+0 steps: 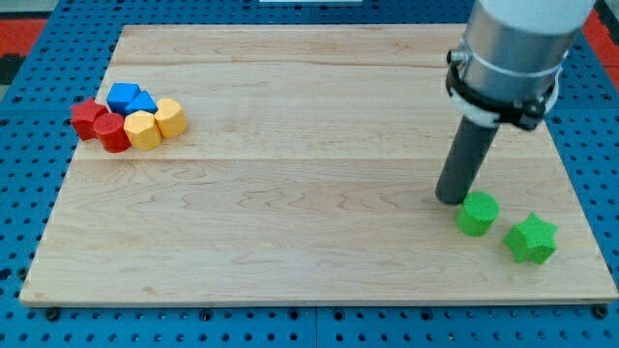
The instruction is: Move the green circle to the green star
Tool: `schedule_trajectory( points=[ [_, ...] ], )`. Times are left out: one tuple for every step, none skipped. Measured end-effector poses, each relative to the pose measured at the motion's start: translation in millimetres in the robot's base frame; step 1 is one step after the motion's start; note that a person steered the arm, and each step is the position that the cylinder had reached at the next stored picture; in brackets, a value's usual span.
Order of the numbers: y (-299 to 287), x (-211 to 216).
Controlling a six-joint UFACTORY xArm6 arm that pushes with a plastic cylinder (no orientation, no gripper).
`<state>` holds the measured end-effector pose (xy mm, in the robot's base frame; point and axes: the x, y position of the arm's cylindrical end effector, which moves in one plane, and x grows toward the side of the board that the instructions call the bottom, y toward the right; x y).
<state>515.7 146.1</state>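
My tip (451, 198) touches the green circle (477, 214) from its upper left; the green star (531, 239) sits just right of it. No jaws show.

Setting is a robotics lab bench. A wooden board (290, 174) rests on a blue perforated mounting plate (39, 145). A robot arm (513, 48) stands over it.

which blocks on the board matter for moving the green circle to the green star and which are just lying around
For the job:
- green circle, at the view's lower right
- green star, just right of it, a small gap between
- my tip, at the circle's upper left edge

Lying about, clustered at the view's upper left:
- two red blocks
- two blue blocks
- two yellow blocks
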Motion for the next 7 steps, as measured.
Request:
schedule_trajectory(
  points=[
    [-13.7,7.4],
    [-29.2,-5.8],
    [-28.5,-10.8],
    [-20.4,-8.8],
    [-17.1,9.5],
    [-17.0,3.0],
    [-12.8,-22.1]
  ],
)
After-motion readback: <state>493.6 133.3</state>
